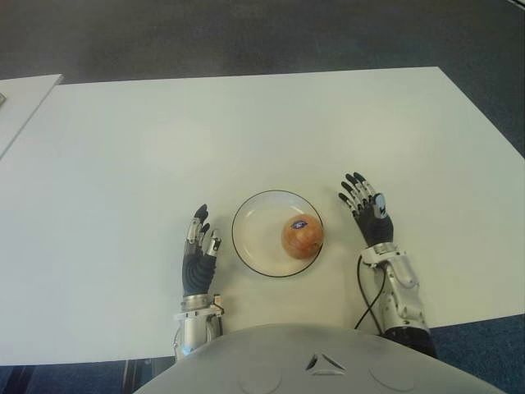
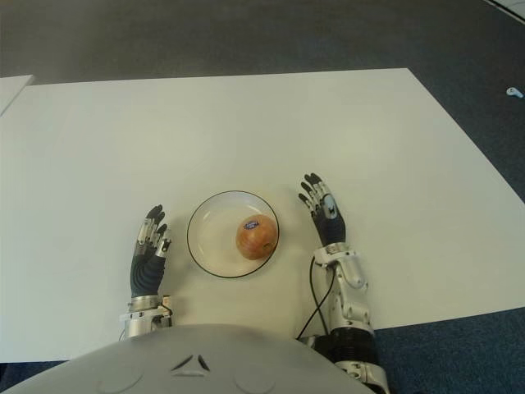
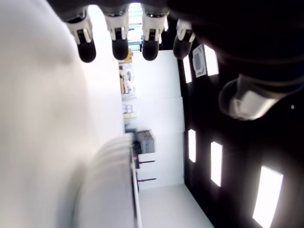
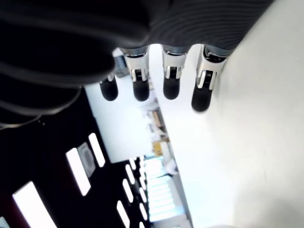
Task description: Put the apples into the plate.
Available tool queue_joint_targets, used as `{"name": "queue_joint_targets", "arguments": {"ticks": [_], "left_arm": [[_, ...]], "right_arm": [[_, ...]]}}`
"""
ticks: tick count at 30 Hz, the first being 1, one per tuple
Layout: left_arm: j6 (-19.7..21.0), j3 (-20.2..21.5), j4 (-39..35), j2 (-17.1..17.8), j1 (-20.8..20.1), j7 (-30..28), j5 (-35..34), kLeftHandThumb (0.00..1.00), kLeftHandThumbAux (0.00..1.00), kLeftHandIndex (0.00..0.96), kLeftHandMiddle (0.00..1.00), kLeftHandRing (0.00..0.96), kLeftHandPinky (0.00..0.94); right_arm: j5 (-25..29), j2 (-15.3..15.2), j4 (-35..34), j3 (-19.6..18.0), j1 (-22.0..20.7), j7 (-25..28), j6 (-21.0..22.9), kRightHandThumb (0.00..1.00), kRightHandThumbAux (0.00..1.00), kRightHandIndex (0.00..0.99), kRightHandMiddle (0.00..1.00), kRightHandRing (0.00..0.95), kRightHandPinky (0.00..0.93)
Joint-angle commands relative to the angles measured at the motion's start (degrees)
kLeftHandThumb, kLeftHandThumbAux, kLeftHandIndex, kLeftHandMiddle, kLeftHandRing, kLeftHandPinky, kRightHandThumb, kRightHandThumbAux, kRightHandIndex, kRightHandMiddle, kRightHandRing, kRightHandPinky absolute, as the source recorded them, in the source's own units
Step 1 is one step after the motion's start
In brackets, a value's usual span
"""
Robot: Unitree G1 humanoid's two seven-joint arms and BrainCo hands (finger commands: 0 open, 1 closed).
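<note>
One reddish-yellow apple (image 1: 302, 235) with a small sticker lies inside the white plate (image 1: 254, 230), toward its right side. The plate stands on the white table (image 1: 246, 131) close to the front edge. My left hand (image 1: 198, 253) shows just left of the plate, fingers straight and spread, holding nothing. My right hand (image 1: 367, 209) is just right of the plate, fingers likewise extended and empty. In the wrist views the left fingers (image 3: 118, 45) and right fingers (image 4: 166, 83) point out straight over the tabletop. I see no other apple.
A second white table's edge (image 1: 20, 103) shows at the far left. Dark carpet (image 1: 246, 33) lies beyond the table. A black cable (image 1: 367, 300) runs beside my right forearm.
</note>
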Motion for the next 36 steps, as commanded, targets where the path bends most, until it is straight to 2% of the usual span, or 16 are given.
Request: {"name": "queue_joint_targets", "arguments": {"ticks": [1, 8, 12, 20, 27, 36], "left_arm": [[-0.2, 0.98, 3.41, 0.53, -0.56, -0.27, -1.58, 0.0, 0.402, 0.0, 0.0, 0.0, 0.0], [-2.01, 1.84, 5.08, 1.7, -1.53, -1.02, -3.07, 0.001, 0.411, 0.0, 0.0, 0.0, 0.0], [-3.93, 1.64, 10.42, 0.55, -2.8, -0.16, -2.58, 0.005, 0.413, 0.0, 0.0, 0.0, 0.0], [-5.72, 2.06, 12.72, -0.77, -3.38, 1.14, -1.67, 0.014, 0.414, 0.0, 0.0, 0.0, 0.0], [-6.77, 2.2, 13.67, -0.89, -3.96, 3.06, -0.5, 0.013, 0.417, 0.0, 0.0, 0.0, 0.0], [-6.81, 1.68, 14.38, -1.05, -4.13, 4.67, 0.41, 0.025, 0.403, 0.0, 0.0, 0.0, 0.0]], "right_arm": [[-1.8, 1.45, 3.9, 1.11, 2.24, -0.69, -1.38, 0.094, 0.343, 0.059, 0.039, 0.0, 0.017], [-4.49, 2.35, 8.59, 2.88, 2.87, -0.87, -6.17, 0.095, 0.388, 0.037, 0.045, 0.007, 0.015], [-6.68, 2.06, 10.84, 3.46, 1.96, -2.17, -7.85, 0.083, 0.398, 0.019, 0.045, 0.006, 0.003], [-8.62, 1.71, 14.47, 3.66, -0.1, -3.59, -10.7, 0.059, 0.413, 0.002, 0.042, 0.004, 0.0], [-8.3, 1.98, 15.33, 3.6, -0.44, -3.8, -11.99, 0.044, 0.416, 0.0, 0.025, 0.0, 0.0], [-8.87, 1.53, 14.05, 4.25, 0.34, -4.19, -10.86, 0.048, 0.402, 0.0, 0.051, 0.005, 0.0]]}}
